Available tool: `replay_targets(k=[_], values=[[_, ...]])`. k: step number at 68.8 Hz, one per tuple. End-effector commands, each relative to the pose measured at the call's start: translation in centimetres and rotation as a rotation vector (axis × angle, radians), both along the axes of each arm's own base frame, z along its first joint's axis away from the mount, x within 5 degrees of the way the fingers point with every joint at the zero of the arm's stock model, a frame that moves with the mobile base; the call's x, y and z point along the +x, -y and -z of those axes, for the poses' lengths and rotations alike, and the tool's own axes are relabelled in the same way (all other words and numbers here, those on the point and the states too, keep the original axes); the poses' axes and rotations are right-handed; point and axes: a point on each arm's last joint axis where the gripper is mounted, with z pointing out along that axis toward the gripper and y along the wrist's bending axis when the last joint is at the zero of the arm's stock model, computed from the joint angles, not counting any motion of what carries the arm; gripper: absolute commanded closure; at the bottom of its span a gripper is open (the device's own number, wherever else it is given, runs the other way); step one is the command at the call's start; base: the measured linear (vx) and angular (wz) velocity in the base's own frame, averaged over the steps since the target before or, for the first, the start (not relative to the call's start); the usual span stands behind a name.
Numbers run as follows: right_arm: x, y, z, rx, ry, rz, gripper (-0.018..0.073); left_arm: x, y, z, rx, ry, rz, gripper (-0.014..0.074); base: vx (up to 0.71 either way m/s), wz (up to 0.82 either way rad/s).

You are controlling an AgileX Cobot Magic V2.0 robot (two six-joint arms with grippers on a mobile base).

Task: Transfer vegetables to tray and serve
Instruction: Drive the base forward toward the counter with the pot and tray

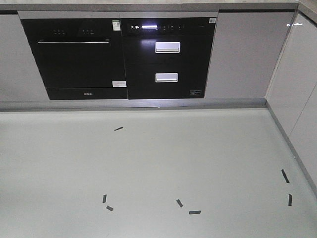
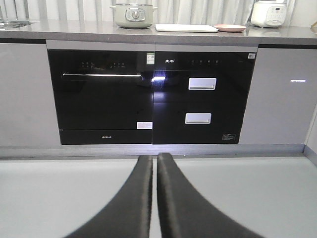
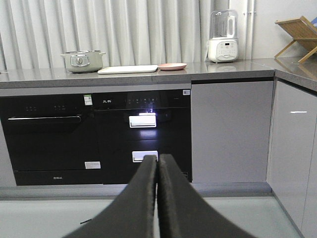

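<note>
The front view shows the grey floor [image 1: 148,163], black tape marks [image 1: 194,212] and the dark oven fronts [image 1: 74,54]. Both wrist views look level at the table [image 2: 74,30] above those fronts. There the cream tray [image 2: 186,28] lies flat between a lidded pot [image 2: 133,15] and a pink plate [image 2: 230,28], just beside the plate. The right wrist view shows more of a blender [image 3: 223,37] and a wooden rack [image 3: 297,32]. The left gripper [image 2: 155,158] and the right gripper [image 3: 158,158] point straight at the cabinets, jaws together. Tray and plate appear edge-on, so what lies on them cannot be told.
</note>
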Motion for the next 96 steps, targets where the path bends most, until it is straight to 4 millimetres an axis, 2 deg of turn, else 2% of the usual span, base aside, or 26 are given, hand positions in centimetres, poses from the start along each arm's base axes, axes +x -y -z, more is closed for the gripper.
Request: replay_targets(k=[1,96], values=[[-0.04,-0.02,-0.22,-0.002,0.068,0.000,0.0562,0.01,0.11,0.01,-0.010,0.063,0.011,0.0602,0.03,0.02],[-0.04,-0.02,-0.22,-0.002,0.068,0.000,0.0562,0.01,0.11,0.01,-0.010,0.063,0.011,0.0602,0.07,0.03]])
